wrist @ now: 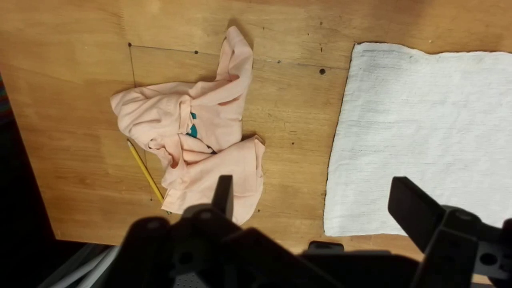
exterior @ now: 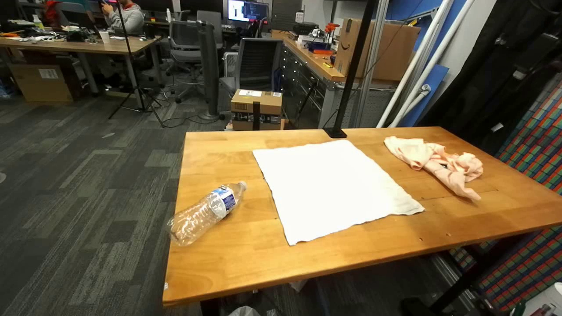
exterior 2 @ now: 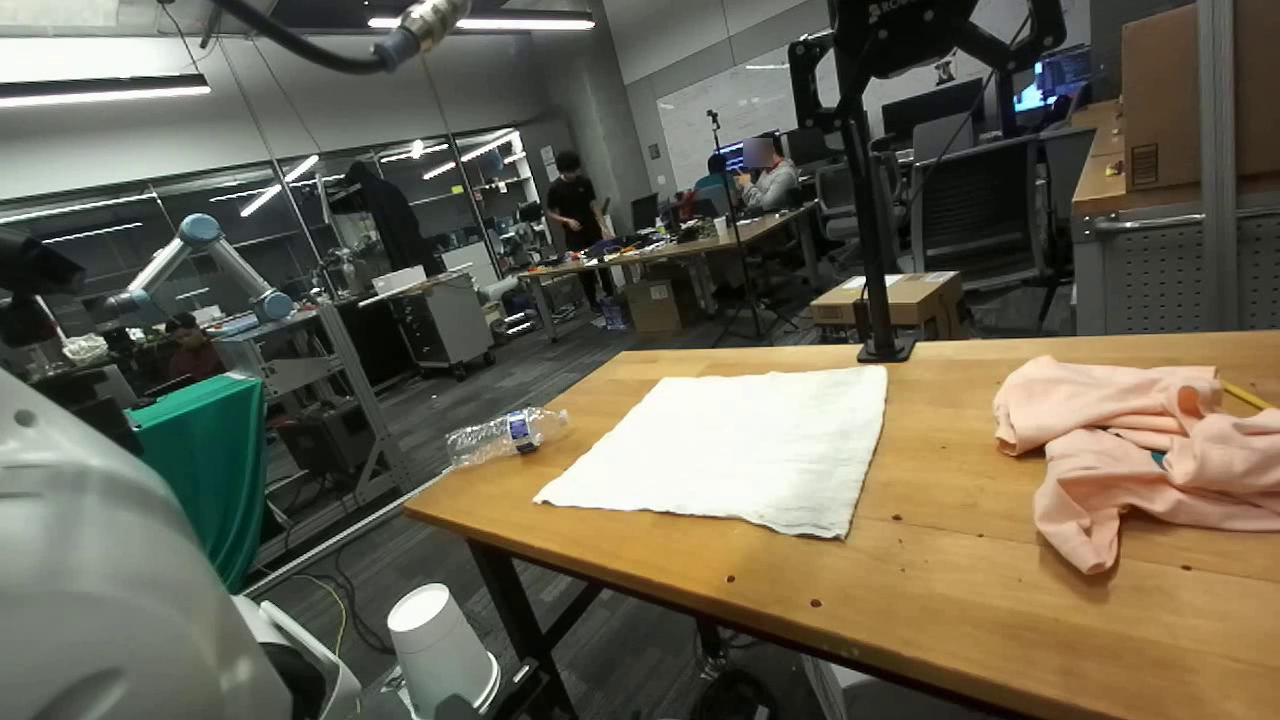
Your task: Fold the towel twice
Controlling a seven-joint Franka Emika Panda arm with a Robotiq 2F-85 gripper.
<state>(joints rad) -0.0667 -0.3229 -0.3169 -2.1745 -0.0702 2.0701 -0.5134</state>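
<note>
The white towel [exterior: 325, 188] lies spread flat as a single sheet on the wooden table, in both exterior views [exterior 2: 730, 440]. In an exterior view, its near right corner looks slightly wrinkled. In the wrist view, part of the towel [wrist: 416, 132] fills the right side and runs out of the frame. My gripper [wrist: 312, 180] is open and empty, held well above the table. In the wrist view one finger overlaps the pink cloth and the other overlaps the towel. The gripper [exterior 2: 912, 115] also hangs high at the top of an exterior view.
A crumpled pink cloth [exterior: 439, 164] lies beside the towel, with a yellow pencil [wrist: 145, 170] by it. A clear plastic bottle [exterior: 208, 213] lies at the towel's opposite side, near the table edge. A black post [exterior 2: 875, 250] stands at the table's far edge, just behind the towel.
</note>
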